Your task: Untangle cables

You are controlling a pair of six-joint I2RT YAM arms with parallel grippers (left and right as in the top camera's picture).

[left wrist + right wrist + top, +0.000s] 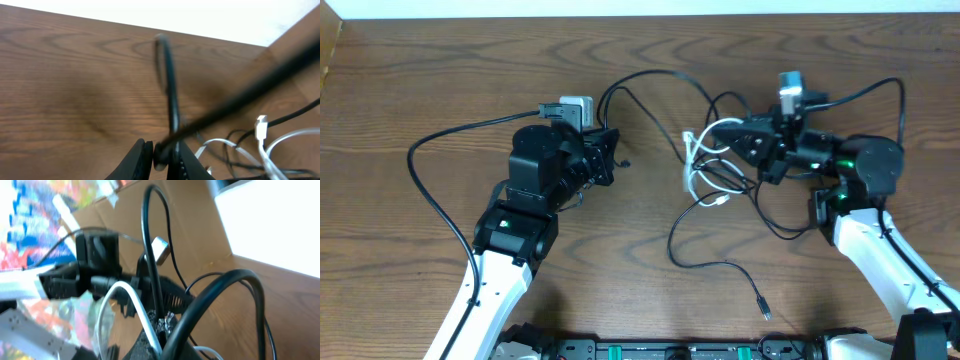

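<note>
While left fingers [137, 161] pinch 1 black cable [172, 102] — white cable [261, 132] loops

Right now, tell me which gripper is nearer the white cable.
Right. The right gripper sits right beside the white cable; the left gripper is apart, off to its left, pinching a black cable.

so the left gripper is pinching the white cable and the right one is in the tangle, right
Not quite. The left wrist view shows the left gripper pinching a black cable, not the white cable, which lies beyond its fingers. The right gripper is in the tangle, as you said.
</note>
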